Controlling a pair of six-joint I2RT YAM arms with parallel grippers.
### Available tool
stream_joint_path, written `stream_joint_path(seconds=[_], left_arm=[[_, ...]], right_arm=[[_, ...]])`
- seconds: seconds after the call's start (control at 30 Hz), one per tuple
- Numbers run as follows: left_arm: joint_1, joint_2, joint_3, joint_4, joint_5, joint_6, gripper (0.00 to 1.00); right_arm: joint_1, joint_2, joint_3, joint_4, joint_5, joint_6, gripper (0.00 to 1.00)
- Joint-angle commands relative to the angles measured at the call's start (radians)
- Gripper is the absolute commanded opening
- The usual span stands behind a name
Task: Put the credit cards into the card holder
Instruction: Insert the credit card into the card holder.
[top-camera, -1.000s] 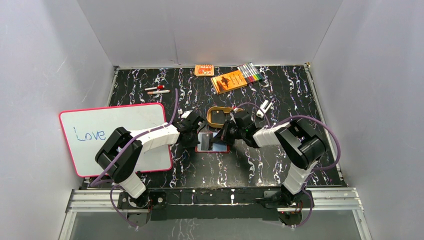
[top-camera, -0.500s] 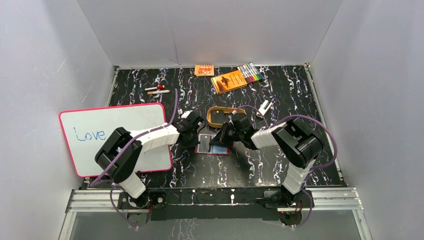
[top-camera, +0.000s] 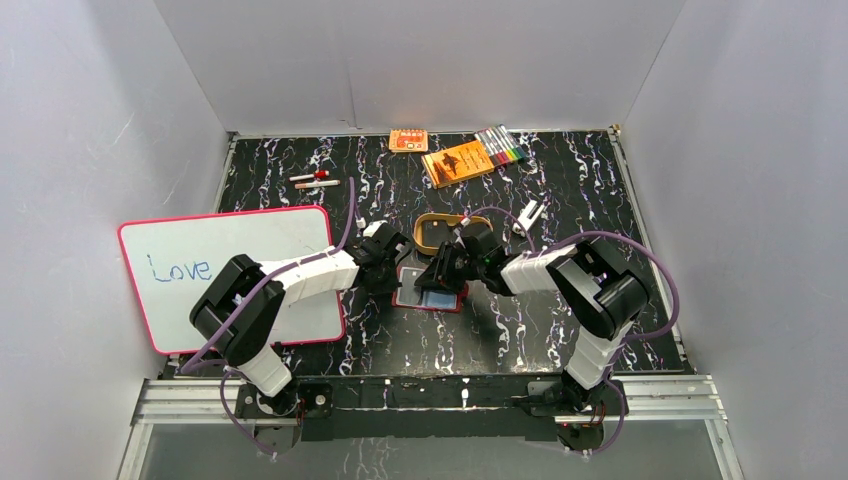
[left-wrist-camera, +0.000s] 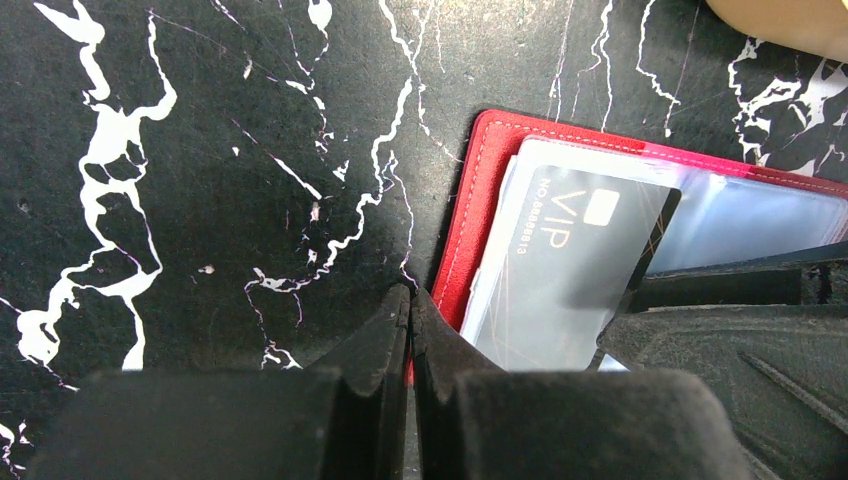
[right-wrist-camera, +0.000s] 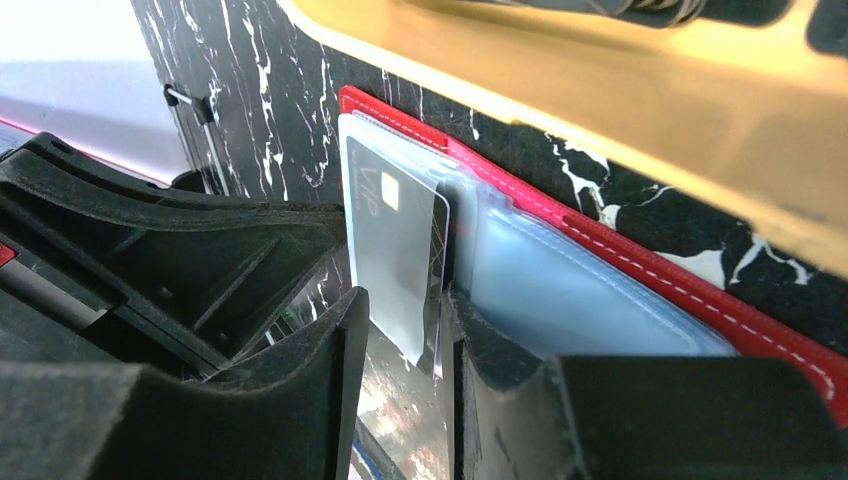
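The black marbled table (top-camera: 560, 200) sat inside white walls, with a whiteboard (top-camera: 230, 270) at its left. The card holder (top-camera: 440, 298) lay open at the centre, just in front of a tan tray (top-camera: 440, 232). The left gripper (left-wrist-camera: 410, 300) was closed at the holder's left red edge, a sliver of red showing between its fingers. The right gripper (right-wrist-camera: 405, 300) was partly open at a grey VIP credit card (left-wrist-camera: 570, 260), which stood partly inside the first clear sleeve (right-wrist-camera: 580, 290)

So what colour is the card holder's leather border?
The card holder is red with pale stitching along its edge; the left wrist view shows it best.
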Motion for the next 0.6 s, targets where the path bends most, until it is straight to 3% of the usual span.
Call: stream_joint_path(seconds=[0.0,0.33,0.57], left_arm=[[-0.003,0.001,-0.028,-0.002,0.048,-0.008,0.0],[-0.003,-0.015,-0.036,0.01,0.059,-0.009,0.0],[-0.002,-0.068,-0.028,-0.026,0.001,-0.009,0.0]], right_arm=[[0.023,-0.008,0.055,-0.03,-0.001,-0.033,0.41],[0.04,-0.02,0.095,-0.096,0.0,-0.065,0.41],[0.039,-0.143,0.152,-0.412,0.16,-0.167,0.52]])
